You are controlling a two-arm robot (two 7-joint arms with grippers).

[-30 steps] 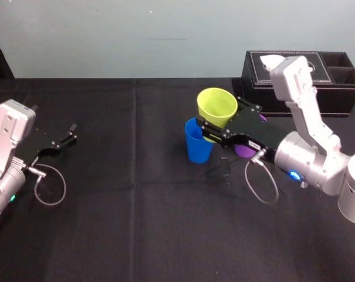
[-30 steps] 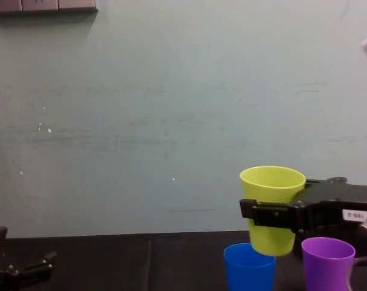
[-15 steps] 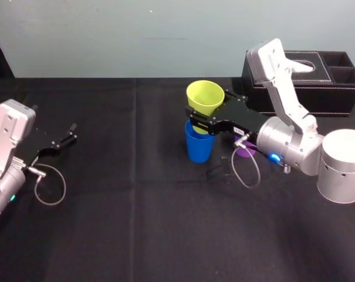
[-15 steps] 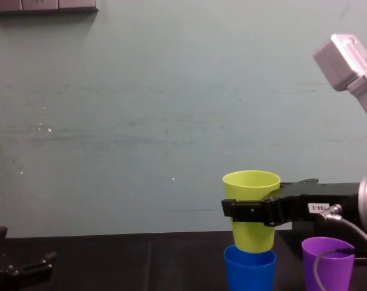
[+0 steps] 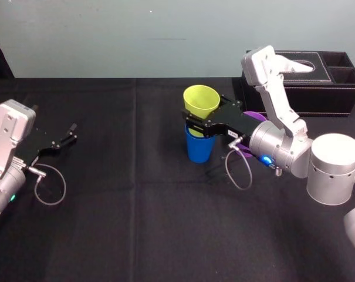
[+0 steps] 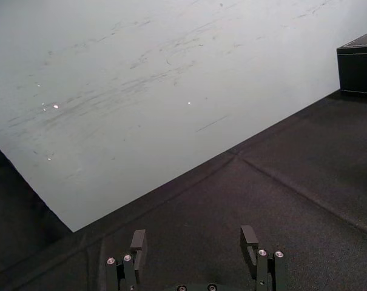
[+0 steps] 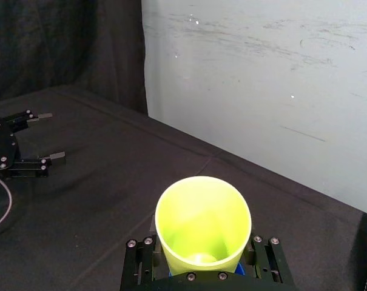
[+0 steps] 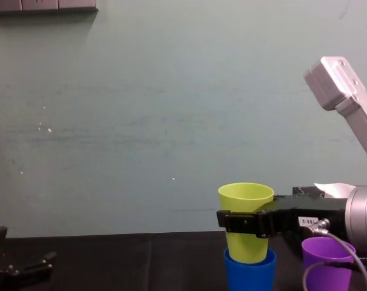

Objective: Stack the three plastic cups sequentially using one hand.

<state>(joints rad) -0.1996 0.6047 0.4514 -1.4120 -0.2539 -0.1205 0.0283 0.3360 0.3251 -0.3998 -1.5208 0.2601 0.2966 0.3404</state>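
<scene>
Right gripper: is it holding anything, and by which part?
The right gripper holds the yellow-green cup around the middle of its wall, its base just inside the blue cup. The left gripper, parked open, holds nothing.

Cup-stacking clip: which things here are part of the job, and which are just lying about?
Part of the job: yellow-green cup, held by the right gripper, its base inside the mouth of the blue cup; purple cup, standing beside them.
Lying about: black box at the far right of the table; left gripper, open, parked at the left.
</scene>
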